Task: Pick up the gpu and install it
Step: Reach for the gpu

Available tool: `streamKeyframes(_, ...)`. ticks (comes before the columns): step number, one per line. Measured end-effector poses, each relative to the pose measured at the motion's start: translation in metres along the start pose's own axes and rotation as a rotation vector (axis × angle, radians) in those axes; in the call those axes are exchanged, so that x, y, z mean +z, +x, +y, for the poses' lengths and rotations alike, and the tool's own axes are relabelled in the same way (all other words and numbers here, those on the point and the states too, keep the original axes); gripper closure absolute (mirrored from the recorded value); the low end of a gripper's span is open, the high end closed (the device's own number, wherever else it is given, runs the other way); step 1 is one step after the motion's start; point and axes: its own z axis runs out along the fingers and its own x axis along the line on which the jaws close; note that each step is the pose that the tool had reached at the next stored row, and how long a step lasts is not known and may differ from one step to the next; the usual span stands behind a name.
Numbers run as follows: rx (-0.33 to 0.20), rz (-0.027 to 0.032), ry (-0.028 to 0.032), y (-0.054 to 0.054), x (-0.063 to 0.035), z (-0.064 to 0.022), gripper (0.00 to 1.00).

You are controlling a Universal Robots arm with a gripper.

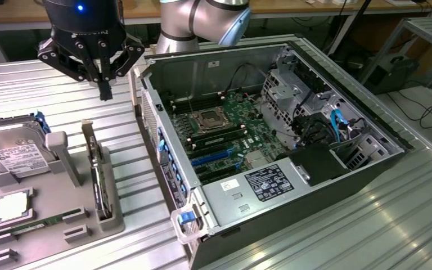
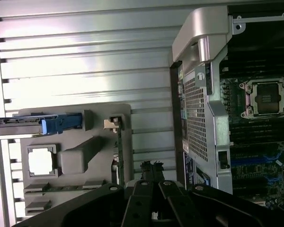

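- Hovering my gripper [image 1: 105, 93] over the ribbed metal table [image 1: 351, 236], just off the rear corner of the open computer case [image 1: 167, 169]. The fingers are pressing together and clamping nothing.
- Locating the gpu [image 1: 96, 171]: it is standing on its long edge in a slot of the grey holder tray [image 1: 66, 157], on the exterior view's left of the case. It is sitting below my fingertips and well apart from them.
- Picking up the same card edge-on in the wrist view, where it is showing as a thin line rising from the tray just beyond my fingers.
- Noting its neighbours on the tray: the hard drive [image 1: 13, 154], a processor chip [image 1: 9, 205] and a green memory stick [image 1: 40, 225], all resting in their own places.
- Looking into the case: it is lying on its side with the cover off and the motherboard [image 1: 224, 129] exposed. The blue expansion slots [image 1: 212, 157] are carrying no card, as far as I can tell.
- Judging progress: I am at the very start. The card is not yet grasped and not yet lifted, and the install is not begun.
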Motion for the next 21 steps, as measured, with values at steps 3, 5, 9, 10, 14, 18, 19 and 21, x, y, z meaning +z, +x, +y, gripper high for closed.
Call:
streamKeyframes(3,0.0,0.0001,0.0,0.004,-0.0001,-0.0004,0.89)
streamKeyframes(5,0.0,0.0,0.0,0.006,-0.0001,-0.0008,0.89)
streamKeyframes(9,0.0,0.0,0.0,0.009,-0.0002,-0.0013,0.89)
streamKeyframes(10,0.0,0.0,0.0,0.01,-0.0002,-0.0014,0.89)
streamKeyframes(14,0.0,0.0,0.0,0.014,-0.0002,-0.0019,0.89)
streamKeyframes(18,0.0,0.0,0.0,0.018,-0.0003,-0.0024,0.89)
streamKeyframes(19,0.0,0.0,0.0,0.02,-0.0003,-0.0025,0.89)
streamKeyframes(21,0.0,0.0,0.0,0.023,-0.0004,-0.004,0.89)
